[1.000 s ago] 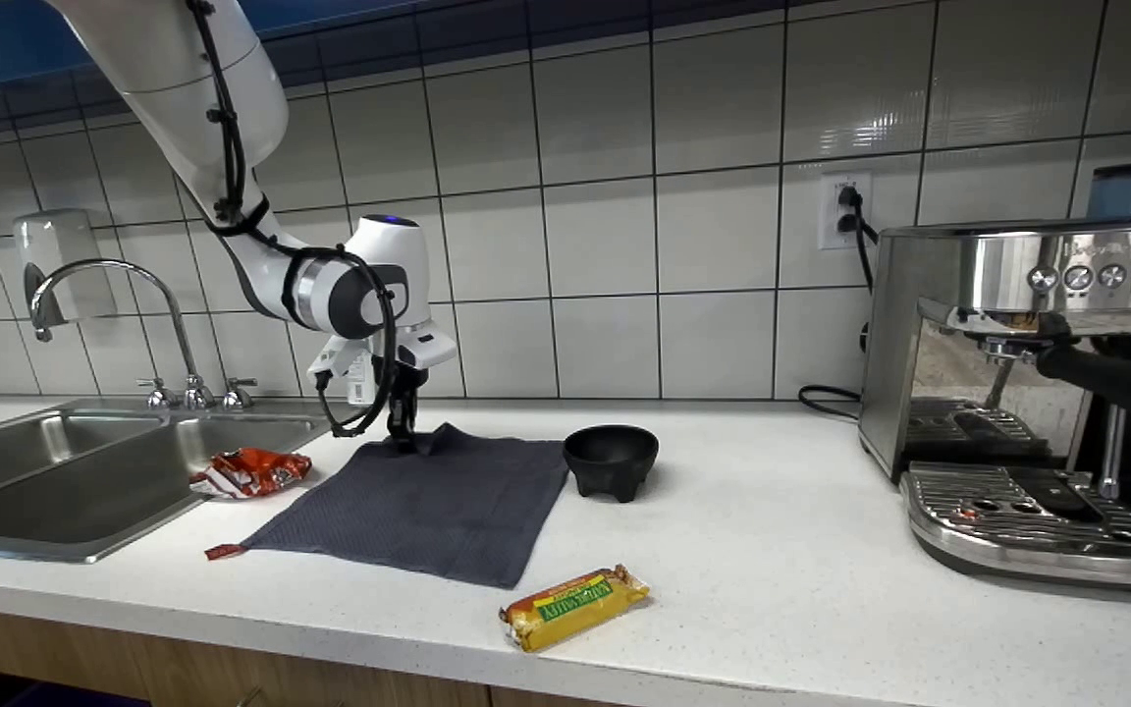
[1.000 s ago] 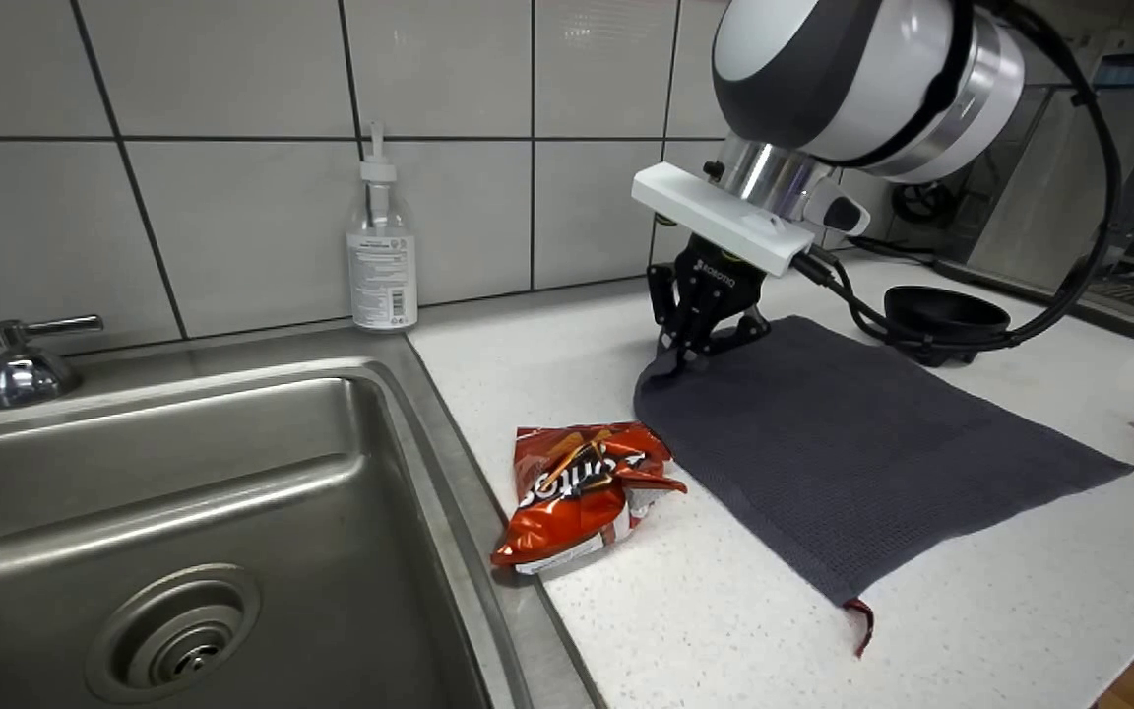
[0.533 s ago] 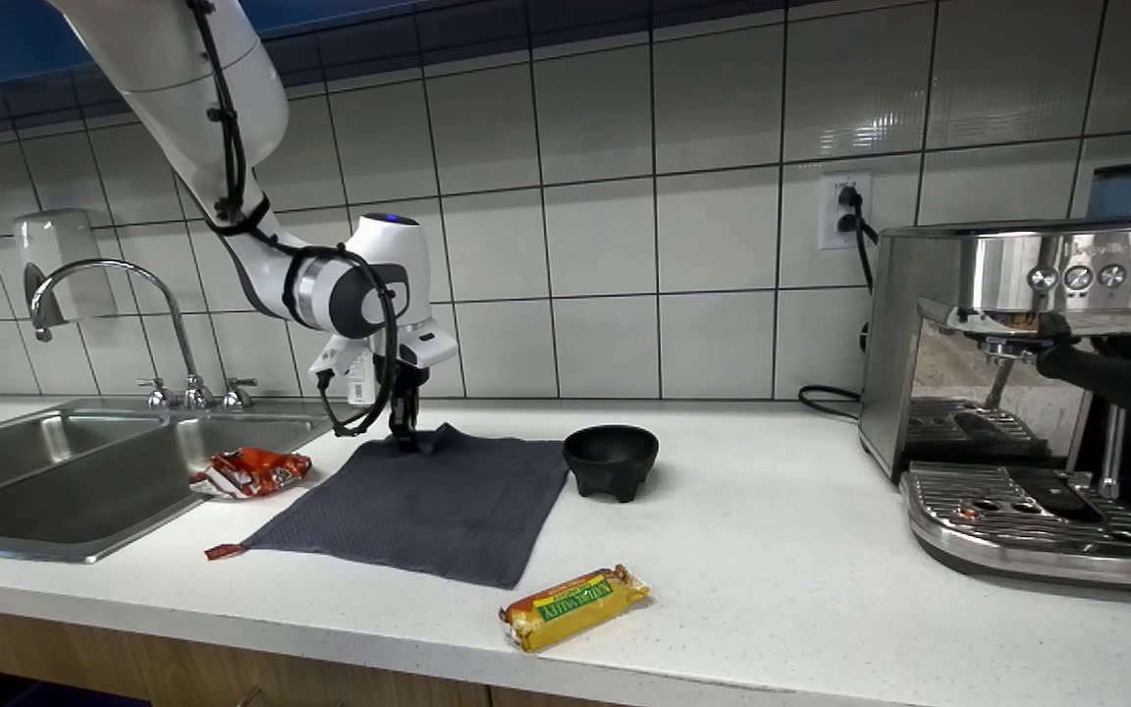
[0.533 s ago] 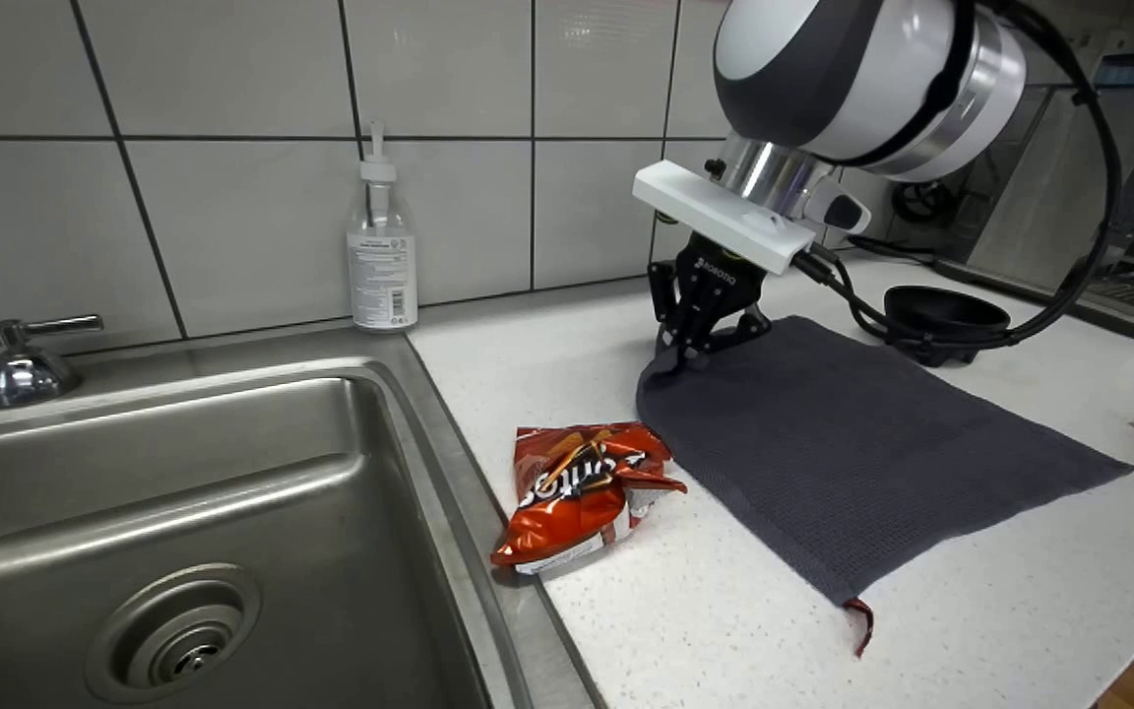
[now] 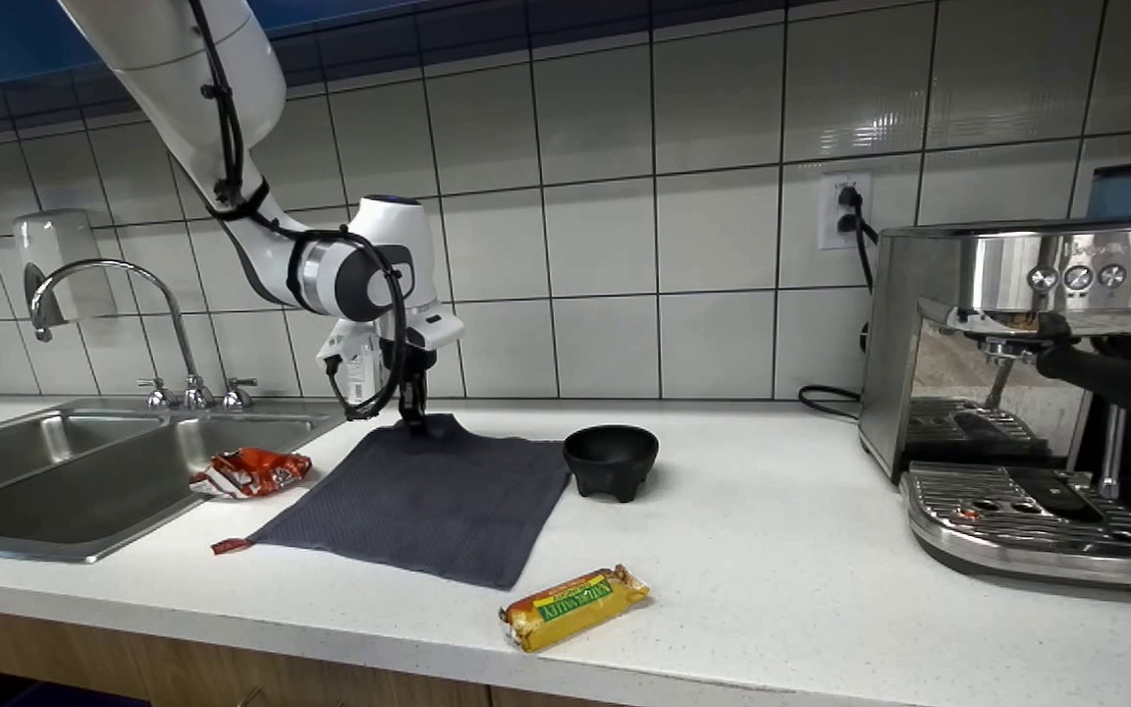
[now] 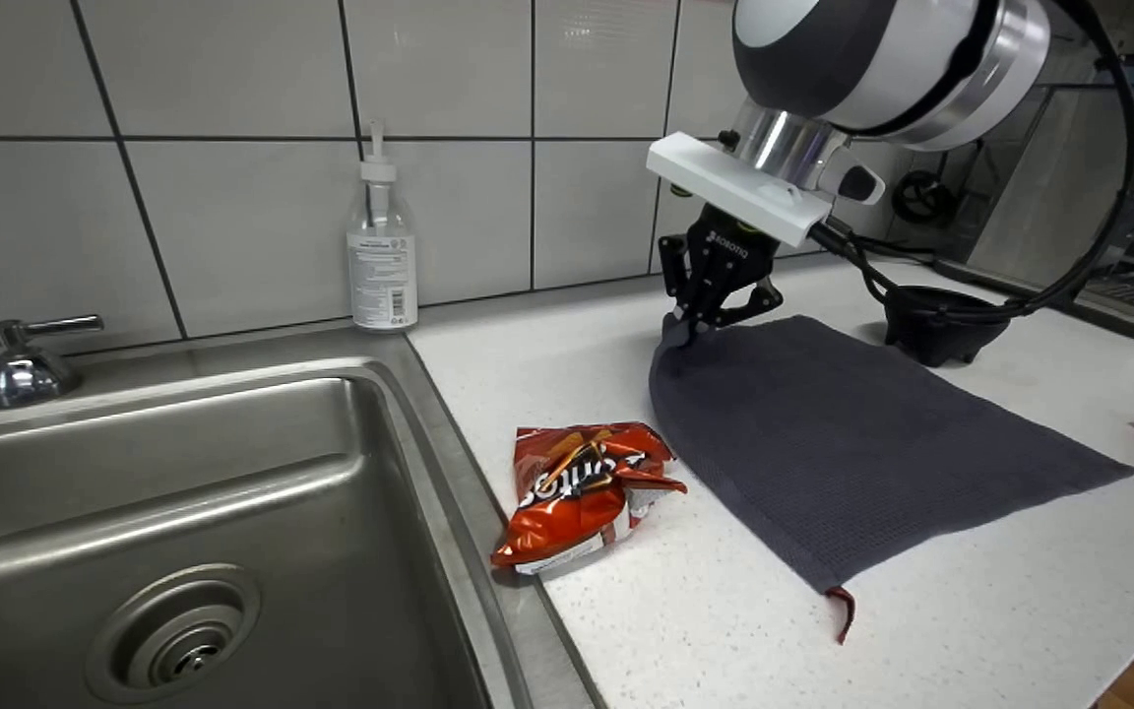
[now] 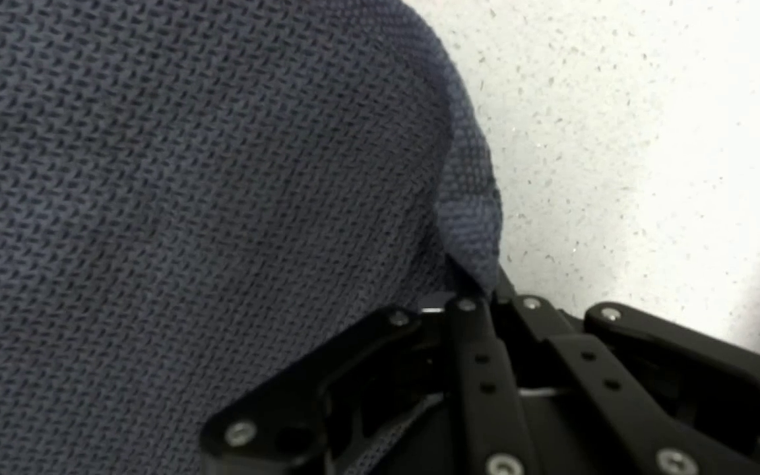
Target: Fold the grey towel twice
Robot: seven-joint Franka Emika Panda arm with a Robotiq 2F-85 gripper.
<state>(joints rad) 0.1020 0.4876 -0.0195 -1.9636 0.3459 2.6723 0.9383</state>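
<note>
Towel [image 5: 428,506] in an exterior view: spread on the counter [image 5: 772,550], apparently one layer, no fold made; front corner nearest the sink [image 5: 80,548] carries a red tab [image 5: 231,546]. Gripper [image 5: 415,428] points down at the towel's back corner on the sink side, near the counter's back edge. Black bowl [image 5: 611,457] stands just beside the towel's edge away from the sink; yellow bar [image 5: 573,609] lies near the counter's front edge. Both are off the cloth, so folding presumably needs neither moved. Also in an exterior view, red packet [image 6: 587,492] lies between sink rim and the towel's sink-side edge, one tip over the rim. Held corner rises toward the gripper and the side edge bows below it; the rest lies flat. Height of the lift is only a few centimetres. Wrist view: fingers [image 7: 484,343] clenched on the towel's hem [image 7: 472,231], cloth leading up into them, counter showing beyond. Judged: a corner grip serves to turn one side over, so the first fold is likely at its start. Next move probably calls for more lift before carrying it over; toward which edge is unclear. Pinch being narrow, only the corner may follow, skewing the fold.
</note>
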